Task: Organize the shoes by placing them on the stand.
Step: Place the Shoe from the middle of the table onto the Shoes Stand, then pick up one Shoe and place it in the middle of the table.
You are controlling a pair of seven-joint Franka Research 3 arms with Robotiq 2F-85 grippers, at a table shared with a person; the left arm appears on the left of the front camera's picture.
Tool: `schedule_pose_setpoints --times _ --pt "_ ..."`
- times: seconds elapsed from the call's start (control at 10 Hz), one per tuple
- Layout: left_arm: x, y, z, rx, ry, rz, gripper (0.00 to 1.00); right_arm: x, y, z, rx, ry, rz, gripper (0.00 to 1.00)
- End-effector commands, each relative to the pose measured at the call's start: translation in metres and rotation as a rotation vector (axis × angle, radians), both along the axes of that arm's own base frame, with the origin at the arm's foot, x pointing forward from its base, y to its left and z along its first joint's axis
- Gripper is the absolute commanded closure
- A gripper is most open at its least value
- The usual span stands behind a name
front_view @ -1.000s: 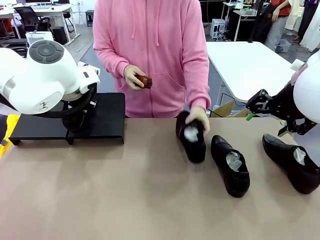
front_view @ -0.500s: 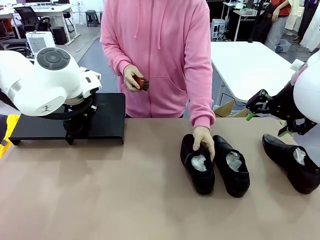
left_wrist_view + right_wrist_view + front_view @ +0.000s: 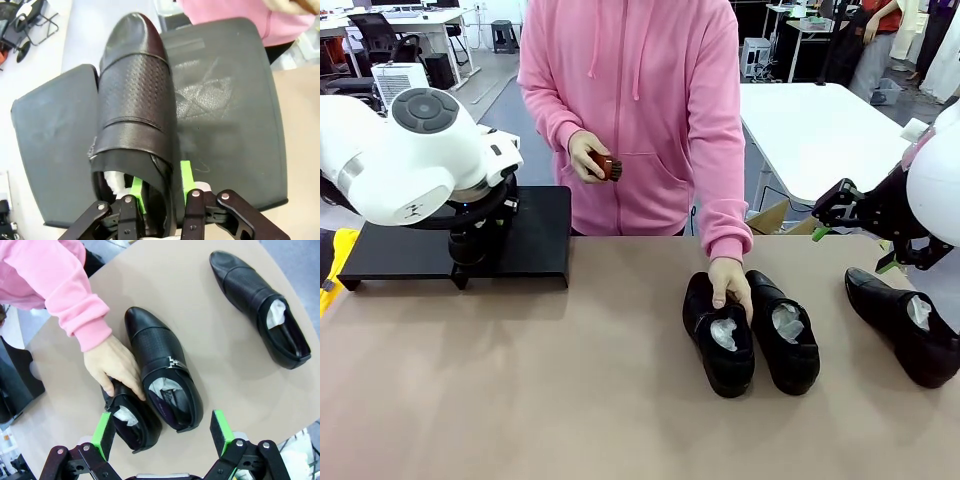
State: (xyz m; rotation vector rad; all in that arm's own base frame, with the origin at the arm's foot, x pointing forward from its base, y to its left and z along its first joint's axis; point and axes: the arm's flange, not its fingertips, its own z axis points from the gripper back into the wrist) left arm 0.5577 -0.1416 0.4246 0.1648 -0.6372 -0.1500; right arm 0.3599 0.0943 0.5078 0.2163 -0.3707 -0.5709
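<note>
Left wrist view is showing the first shoe [image 3: 135, 90] lying on the stand [image 3: 225, 100], which is sitting toward the table's [image 3: 520, 380] far left corner. The left gripper [image 3: 161, 185] is straddling this shoe's side wall, one pad inside and one outside; whether it is pinching cannot be told. Beyond the far edge, a person's hand [image 3: 585, 155] is holding a brown brush [image 3: 608, 165]. The other hand [image 3: 730, 285] is resting on the second shoe [image 3: 720, 345], just beside the third shoe [image 3: 785, 345]. The fourth shoe [image 3: 905, 325] is lying by the right edge. The right gripper [image 3: 162, 432] is hanging above the table, jaws wide apart.
</note>
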Motion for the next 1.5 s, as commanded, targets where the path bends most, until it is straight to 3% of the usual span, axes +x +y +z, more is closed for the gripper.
schedule_pose_setpoints --times 0.0,0.1,0.3,0.4,1.4 --pt "-0.016 0.005 0.015 -0.026 -0.046 0.032 0.63 0.002 -0.001 0.0 0.014 -0.012 0.006 0.0" --pt "-0.024 0.006 0.024 -0.039 -0.043 0.039 0.63 0.002 -0.001 0.0 0.014 -0.012 0.006 0.0" --pt "-0.045 0.012 0.034 -0.083 0.04 0.08 0.63 0.001 0.0 0.0 -0.028 0.022 0.005 0.0" --pt "-0.017 0.002 0.025 -0.037 -0.03 0.038 0.63 0.0 0.0 0.0 -0.001 0.001 0.0 0.0" --pt "-0.017 0.002 0.025 -0.037 -0.03 0.038 0.63 -0.001 0.0 -0.001 -0.004 0.007 0.002 0.0"
